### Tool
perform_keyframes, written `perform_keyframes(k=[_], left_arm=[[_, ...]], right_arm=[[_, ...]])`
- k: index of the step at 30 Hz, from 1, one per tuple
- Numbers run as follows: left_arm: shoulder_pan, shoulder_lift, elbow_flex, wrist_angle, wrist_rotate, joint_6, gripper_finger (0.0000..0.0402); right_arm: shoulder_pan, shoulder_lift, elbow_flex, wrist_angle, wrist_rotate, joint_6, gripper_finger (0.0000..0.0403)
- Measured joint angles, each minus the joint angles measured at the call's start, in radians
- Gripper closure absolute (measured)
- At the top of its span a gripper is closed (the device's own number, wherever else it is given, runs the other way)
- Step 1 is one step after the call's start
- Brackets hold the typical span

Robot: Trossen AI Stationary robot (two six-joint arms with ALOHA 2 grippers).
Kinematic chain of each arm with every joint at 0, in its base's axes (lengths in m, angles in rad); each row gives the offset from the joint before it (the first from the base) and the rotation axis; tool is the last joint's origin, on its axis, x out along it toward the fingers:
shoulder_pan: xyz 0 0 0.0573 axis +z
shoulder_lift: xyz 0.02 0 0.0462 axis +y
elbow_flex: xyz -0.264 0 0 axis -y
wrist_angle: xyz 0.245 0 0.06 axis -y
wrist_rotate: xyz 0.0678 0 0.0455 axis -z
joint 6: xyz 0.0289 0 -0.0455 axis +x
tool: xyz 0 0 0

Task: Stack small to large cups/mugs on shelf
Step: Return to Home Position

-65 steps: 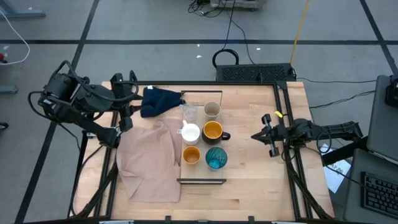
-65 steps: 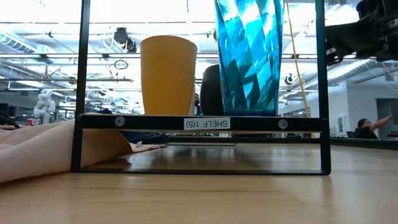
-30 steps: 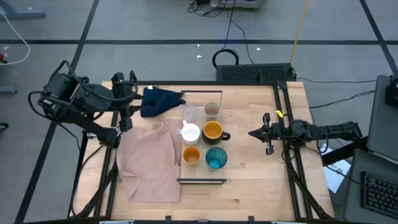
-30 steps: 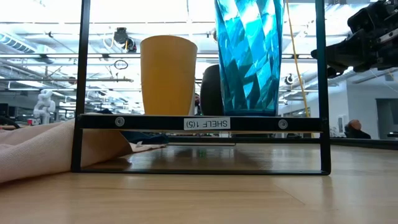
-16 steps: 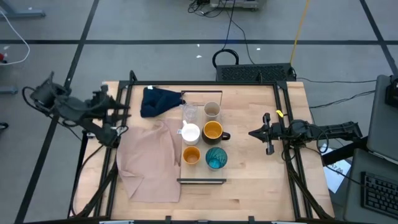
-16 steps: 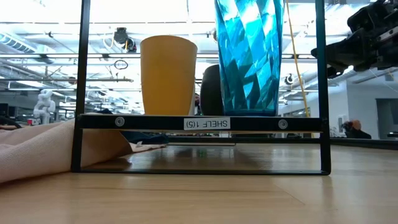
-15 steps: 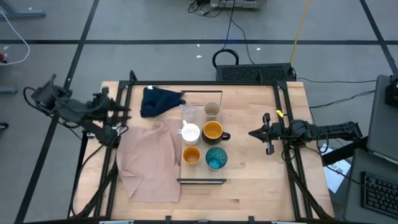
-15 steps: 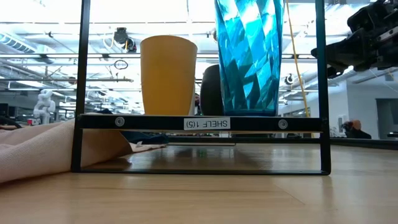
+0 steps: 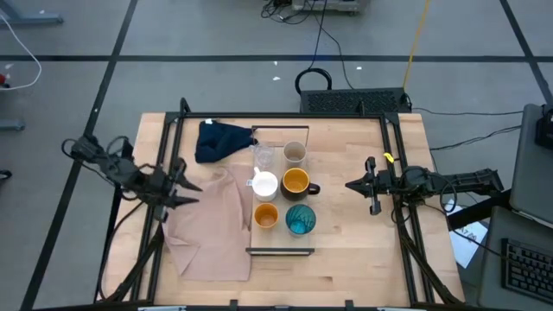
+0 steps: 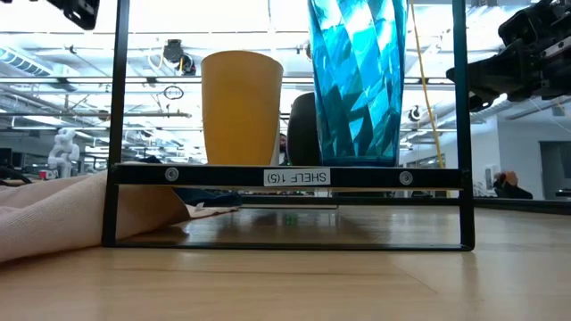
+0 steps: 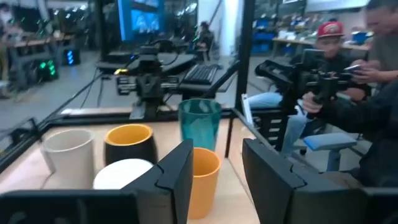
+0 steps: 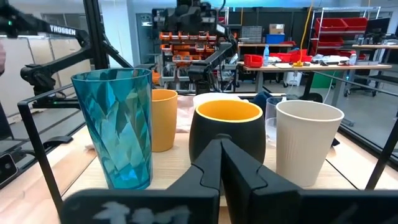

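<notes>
Homing should go well if both arms pull wide of the cups (image 9: 264,183).

High view: the shelf (image 9: 278,242) sits mid-frame, long axis running top to bottom, with six cups upright on it in two rows. The left gripper (image 9: 187,187) hovers centre left over the cloth (image 9: 207,233), and the right gripper (image 9: 350,185) centre right.

Low view: the tumbler (image 10: 357,80) fills top centre.

Left wrist view: that gripper is spread.

Right wrist view: that gripper is pressed together.

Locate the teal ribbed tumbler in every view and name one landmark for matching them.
High view: teal ribbed tumbler at the shelf's near end, right-hand row.
Low view: tumbler upper middle, top cut off.
Left wrist view: tumbler just beyond the small orange cup.
Right wrist view: tumbler closest to the camera.
Landmark: the small orange cup stands beside it in all four.
</notes>
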Motion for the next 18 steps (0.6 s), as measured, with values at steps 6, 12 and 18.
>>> perform_keyframes(k=[6,12,18], left_arm=[[0.000,0.000,-0.173,0.249,0.047,0.050,0.0263],[0.027,0.001,-0.306,0.397,0.000,0.057,0.0263],[0.086,0.001,-0.345,0.465,0.049,0.080,0.0263]], right_arm=[[0.000,0.000,0.000,0.000,0.000,0.022,0.0403],[0.000,0.000,0.000,0.000,0.000,0.023,0.0403],[0.000,0.000,0.000,0.000,0.001,0.023,0.0403]])
